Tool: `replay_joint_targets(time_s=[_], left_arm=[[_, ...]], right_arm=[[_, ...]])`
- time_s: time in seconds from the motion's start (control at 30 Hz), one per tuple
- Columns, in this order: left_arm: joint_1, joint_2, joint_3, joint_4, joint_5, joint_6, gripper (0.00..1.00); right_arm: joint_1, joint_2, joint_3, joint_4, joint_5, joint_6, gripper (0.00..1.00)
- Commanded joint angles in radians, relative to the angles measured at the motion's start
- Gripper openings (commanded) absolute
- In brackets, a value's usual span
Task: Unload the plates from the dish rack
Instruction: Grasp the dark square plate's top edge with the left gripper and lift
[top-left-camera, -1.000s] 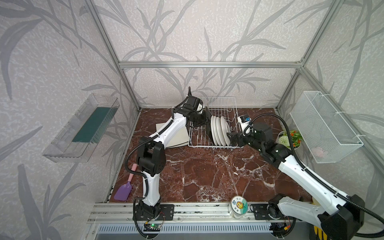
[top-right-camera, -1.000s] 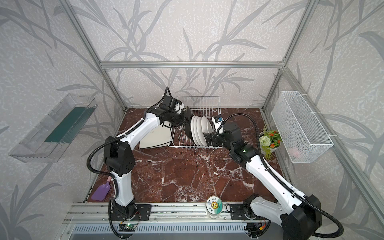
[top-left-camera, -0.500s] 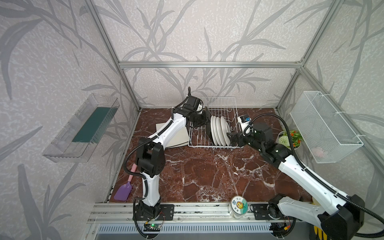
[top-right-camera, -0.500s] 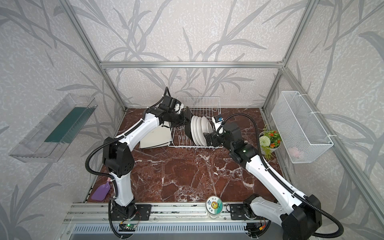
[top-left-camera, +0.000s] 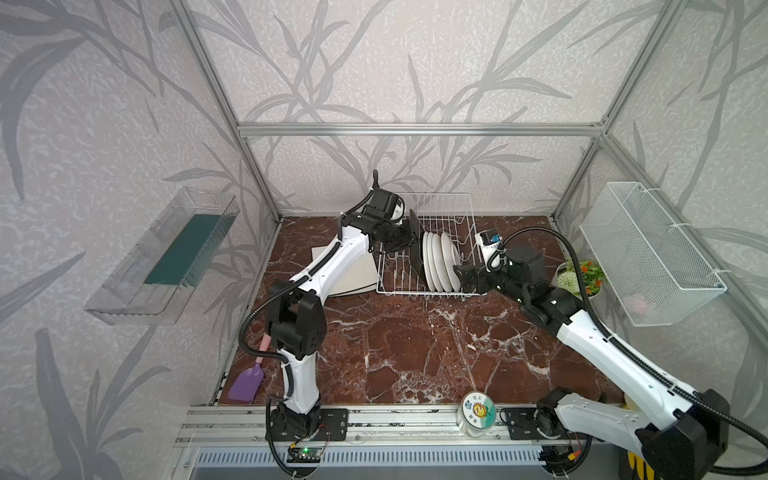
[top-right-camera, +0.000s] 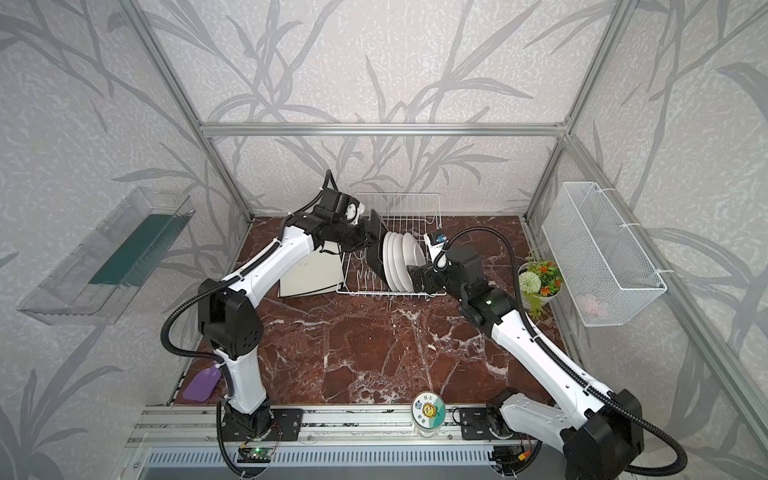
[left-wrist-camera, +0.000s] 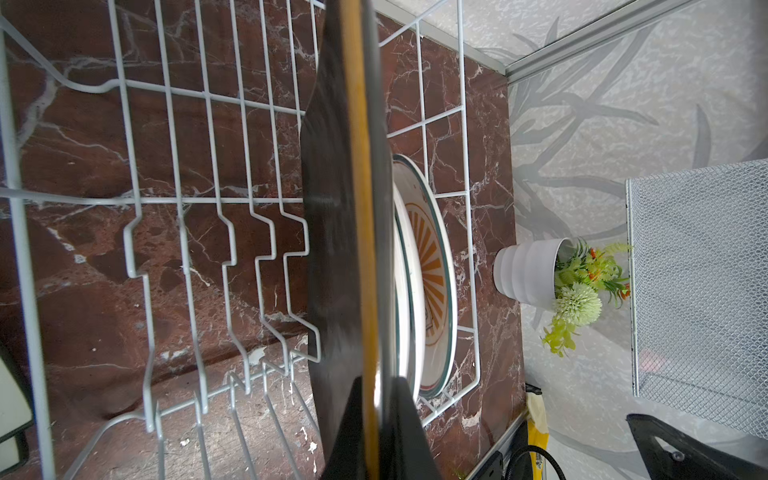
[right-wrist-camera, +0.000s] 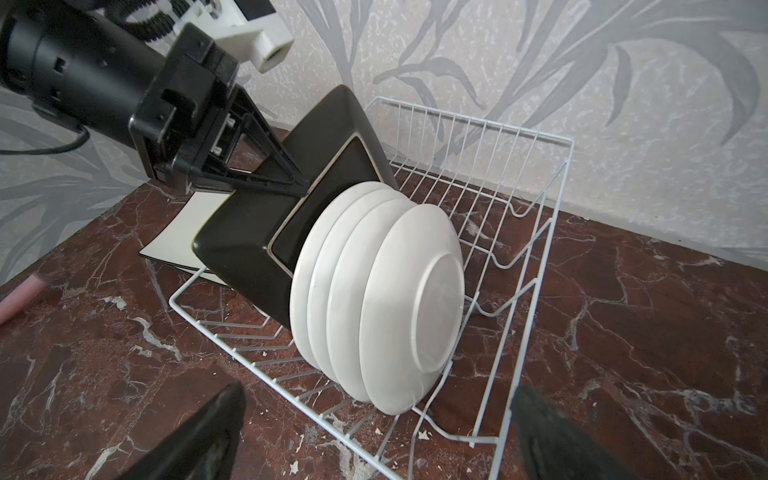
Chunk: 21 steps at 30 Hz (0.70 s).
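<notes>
Left gripper (right-wrist-camera: 302, 188) clamped on the upper edge of the black square plate (right-wrist-camera: 249, 245). Plate has a gold-lined rim and stands tilted in the white wire dish rack (right-wrist-camera: 557, 141), against four round white plates (right-wrist-camera: 386, 299).

Right gripper (top-left-camera: 460, 277): jaws wide, empty, at the rack's end.

Cream square plates (top-right-camera: 307, 278) lie flat just beside the rack on the red-brown marble tabletop (top-left-camera: 415, 353).

Walls leaf-patterned. Mesh basket (top-left-camera: 648, 257) holds something pink.

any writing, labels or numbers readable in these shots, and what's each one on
"日上": on the round sticker on the jar lid, above a cartoon sunflower, seen in both top views.
Smaller print lower on that sticker: too small to read.
Blue tag on the right arm's wrist camera: too small to read.
No other writing is visible.
</notes>
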Motion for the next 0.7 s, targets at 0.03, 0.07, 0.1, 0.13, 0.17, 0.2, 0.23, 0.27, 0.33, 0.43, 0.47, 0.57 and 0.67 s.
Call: replay_joint_targets(time_s=[0.03,0.07,0.1,0.13,0.17,0.2,0.23,0.27,0.33,0.43,0.47,0.57,0.67], left_arm=[[-0.007,-0.116,0.039,0.089,0.012,-0.005,0.0],[-0.007,-0.117,0.039,0.088,0.01,-0.003,0.0],[-0.007,-0.122,0.038,0.088,0.008,-0.001,0.0],[-0.008,-0.127,0.037,0.089,0.007,0.003,0.0],[-0.007,-0.132,0.037,0.088,0.001,0.004,0.0],[-0.006,-0.139,0.034,0.088,-0.019,0.0,0.0],[-0.007,-0.149,0.025,0.103,-0.028,-0.002,0.0],[-0.006,-0.155,0.016,0.111,-0.033,-0.002,0.0],[-0.004,-0.166,0.019,0.108,-0.041,0.002,0.0],[-0.004,-0.17,0.041,0.092,-0.051,0.017,0.0],[-0.006,-0.171,0.048,0.086,-0.053,0.022,0.0],[-0.005,-0.171,0.07,0.066,-0.061,0.038,0.0],[-0.004,-0.171,0.09,0.041,-0.082,0.052,0.0]], right_arm=[[0.004,-0.027,0.0,-0.005,0.009,0.012,0.99],[0.004,-0.028,0.0,-0.006,0.009,0.012,0.99],[0.004,-0.031,0.0,-0.004,0.01,0.012,0.99],[0.004,-0.031,-0.001,-0.005,0.011,0.01,0.99],[0.004,-0.033,-0.001,-0.004,0.012,0.009,0.99],[0.004,-0.035,0.0,-0.002,0.013,0.009,0.99],[0.004,-0.035,-0.001,-0.002,0.014,0.007,0.99],[0.004,-0.035,-0.001,-0.002,0.015,0.007,0.99],[0.004,-0.035,-0.001,-0.003,0.015,0.006,0.99],[0.004,-0.036,-0.001,-0.003,0.015,0.007,0.99],[0.005,-0.038,-0.001,-0.003,0.014,0.007,0.99],[0.004,-0.038,0.0,0.0,0.017,0.008,0.99],[0.004,-0.038,0.0,0.001,0.016,0.01,0.99]])
